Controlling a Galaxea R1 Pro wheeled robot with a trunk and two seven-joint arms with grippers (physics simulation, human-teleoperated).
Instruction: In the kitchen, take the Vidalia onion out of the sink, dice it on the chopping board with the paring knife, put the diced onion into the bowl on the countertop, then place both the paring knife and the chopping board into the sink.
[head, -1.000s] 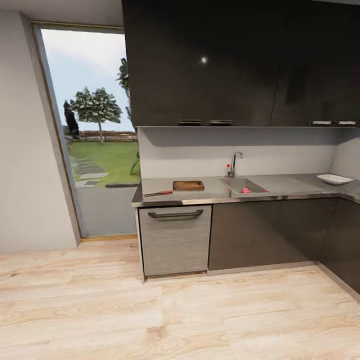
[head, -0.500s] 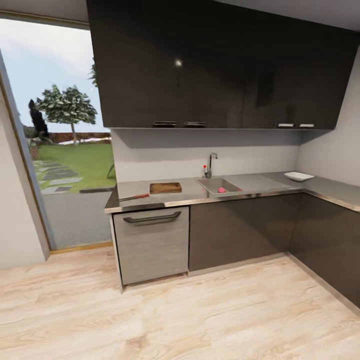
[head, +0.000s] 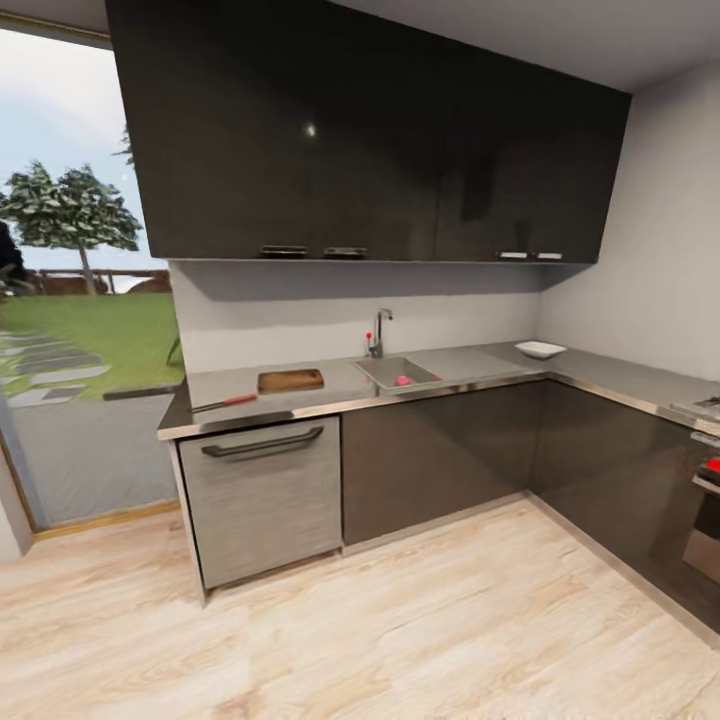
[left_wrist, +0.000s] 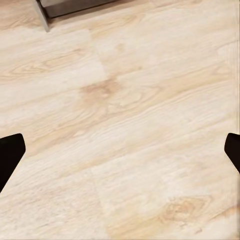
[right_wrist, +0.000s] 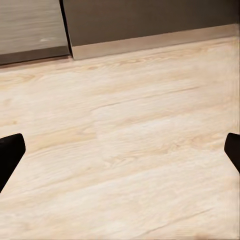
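The kitchen (head: 360, 300) takes up the head view: dark wall cabinets (head: 350, 140) over a long grey countertop (head: 330, 385), with light wood floor (head: 400, 620) lying between the robot and the units. By the look of it the robot is at the approach stage, well apart from the counter, so nothing of the task has yet been handled. The next move calls for driving up to the sink (head: 398, 373) until an arm can reach into it. The sink holds a small pink-red thing, most likely the onion (head: 403, 380); the white bowl (head: 540, 349) near the corner looks empty, though it is too small to be sure. The chopping board (head: 290, 380) lies just beside the sink, and the knife (head: 225, 402) near the board's other end. Both wrist views look down at bare floor; the left gripper (left_wrist: 120, 150) and right gripper (right_wrist: 120, 150) have fingertips spread wide and hold nothing.
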